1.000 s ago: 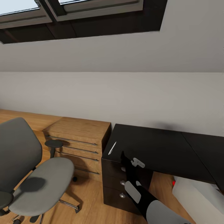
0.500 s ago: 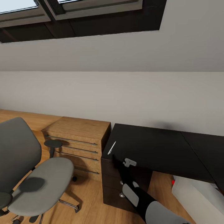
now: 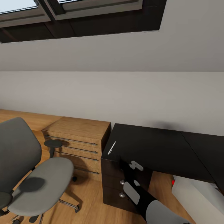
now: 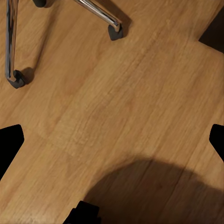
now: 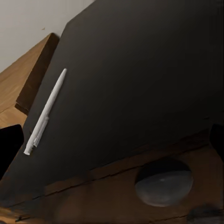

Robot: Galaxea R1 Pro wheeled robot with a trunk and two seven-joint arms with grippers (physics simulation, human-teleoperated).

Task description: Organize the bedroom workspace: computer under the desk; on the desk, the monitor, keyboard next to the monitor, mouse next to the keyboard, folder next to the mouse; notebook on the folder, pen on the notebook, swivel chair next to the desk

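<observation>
I'm moving right jaws (image 3: 135, 165) away from pen (image 3: 112, 147), lying at worktop (image 3: 161, 149) corner nearest wooden cabinet (image 3: 77, 137), long axis pointing toward wall. Right jaws spread, empty; left jaws' state unclear.

One pen (image 3: 112, 147), one desk (image 3: 161, 149), one swivel chair (image 3: 34, 177), one wooden cabinet (image 3: 77, 137).

The glossy black desk (image 3: 155, 149) carries a white pen (image 3: 112, 148) near its left edge.
</observation>
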